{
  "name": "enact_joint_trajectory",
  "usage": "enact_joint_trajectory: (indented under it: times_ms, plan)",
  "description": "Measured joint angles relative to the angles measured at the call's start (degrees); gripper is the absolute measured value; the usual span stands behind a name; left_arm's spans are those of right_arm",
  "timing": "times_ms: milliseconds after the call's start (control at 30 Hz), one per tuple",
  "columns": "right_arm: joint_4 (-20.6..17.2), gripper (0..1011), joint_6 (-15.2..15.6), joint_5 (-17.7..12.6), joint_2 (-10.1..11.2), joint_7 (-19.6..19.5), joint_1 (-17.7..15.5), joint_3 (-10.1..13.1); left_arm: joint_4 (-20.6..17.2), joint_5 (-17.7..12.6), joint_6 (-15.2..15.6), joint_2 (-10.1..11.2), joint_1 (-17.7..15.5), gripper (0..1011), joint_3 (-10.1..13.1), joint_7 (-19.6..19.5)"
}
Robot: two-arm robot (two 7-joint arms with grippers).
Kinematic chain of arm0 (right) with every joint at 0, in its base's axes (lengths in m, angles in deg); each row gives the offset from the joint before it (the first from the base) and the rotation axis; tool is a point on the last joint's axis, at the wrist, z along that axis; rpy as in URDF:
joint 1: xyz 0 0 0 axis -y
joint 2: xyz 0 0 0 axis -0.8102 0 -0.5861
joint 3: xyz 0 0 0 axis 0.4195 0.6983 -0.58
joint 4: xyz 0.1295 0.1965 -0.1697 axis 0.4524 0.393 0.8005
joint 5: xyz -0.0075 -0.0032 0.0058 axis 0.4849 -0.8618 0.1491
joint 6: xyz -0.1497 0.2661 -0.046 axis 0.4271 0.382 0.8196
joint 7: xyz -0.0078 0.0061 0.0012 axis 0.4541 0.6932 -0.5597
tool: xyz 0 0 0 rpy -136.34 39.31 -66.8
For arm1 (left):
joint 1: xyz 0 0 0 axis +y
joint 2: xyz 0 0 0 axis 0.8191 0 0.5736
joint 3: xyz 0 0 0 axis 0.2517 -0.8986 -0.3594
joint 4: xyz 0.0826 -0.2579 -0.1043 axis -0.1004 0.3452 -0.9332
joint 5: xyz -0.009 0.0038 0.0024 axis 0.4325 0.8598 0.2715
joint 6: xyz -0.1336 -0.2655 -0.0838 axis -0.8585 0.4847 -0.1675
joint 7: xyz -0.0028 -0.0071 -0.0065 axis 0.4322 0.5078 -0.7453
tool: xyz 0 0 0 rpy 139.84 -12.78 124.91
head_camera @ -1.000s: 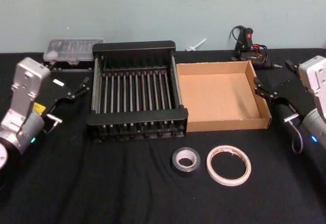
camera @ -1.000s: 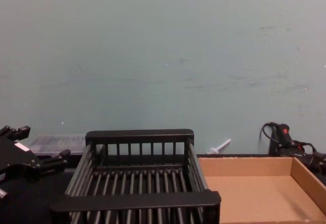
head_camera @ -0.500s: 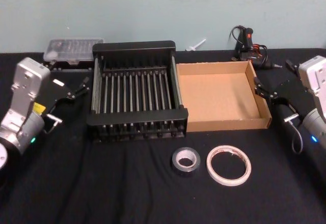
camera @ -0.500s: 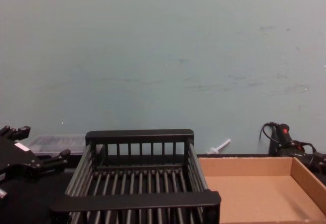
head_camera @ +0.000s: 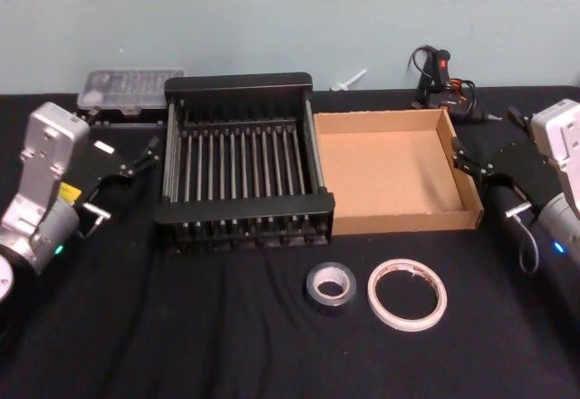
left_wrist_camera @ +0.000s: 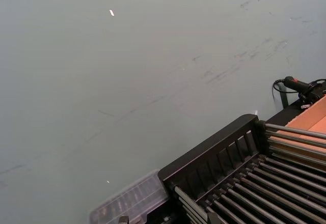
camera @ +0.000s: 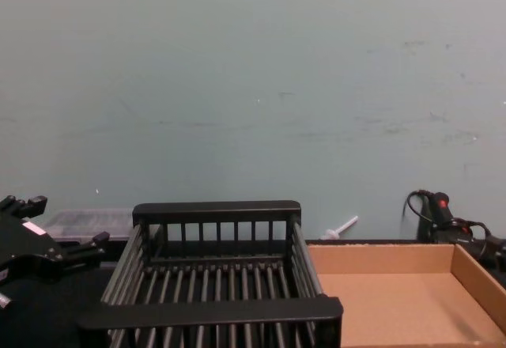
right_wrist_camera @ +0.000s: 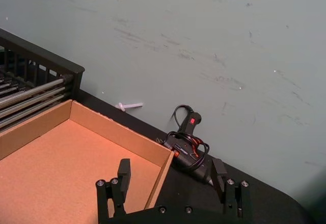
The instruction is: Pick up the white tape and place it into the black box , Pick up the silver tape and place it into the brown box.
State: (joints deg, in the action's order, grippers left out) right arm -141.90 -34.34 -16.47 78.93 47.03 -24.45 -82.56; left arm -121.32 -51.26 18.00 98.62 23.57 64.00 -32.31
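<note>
1. White tape [head_camera: 407, 294] lies flat on the black tablecloth [head_camera: 181, 326] at the near side of the table, in front of the brown box [head_camera: 391, 181]; you can see faint red marks along its inner ring.
2. Just to its left, close but seemingly not touching, sits the silver tape [head_camera: 330, 286], also flat, in front of the gap where the two boxes meet.
3. Your black box [head_camera: 245, 172] stands left of the brown box with their side walls touching or nearly so; I cannot tell which from the head view. Both boxes hold nothing.
4. Your left gripper [head_camera: 136, 159] hovers off the left wall of the black box, fingers spread apart and holding nothing. Both tapes lie well away from it, across the crate's near corner.
5. Your right gripper [head_camera: 473, 165] hangs at the right wall of the brown box. In the right wrist view its two fingers [right_wrist_camera: 124, 172] stand wide apart with nothing between them, one over the box floor and the other outside the wall. The white tape is nearer to this gripper than to the left one, yet still well apart from it.
6. Behind the boxes, along the wall, you have a clear plastic case [head_camera: 127, 86] at the left and a glue gun [head_camera: 442, 77] with its cable at the right.
</note>
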Motion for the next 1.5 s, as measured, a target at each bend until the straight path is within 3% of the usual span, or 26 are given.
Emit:
enact_joint_trajectory:
  times_ms: [1200,1500]
  plan:
    - [0.0,1002,0.0,0.0,0.0,0.0,0.0,0.0,0.0,0.0,0.0,0.0,0.0,1001,0.0,0.0]
    - [-1.0,1002,-0.2,-0.3,-0.5,1.5,-1.4,1.6,0.0,0.0,0.0,0.0,0.0,1001,0.0,0.0]
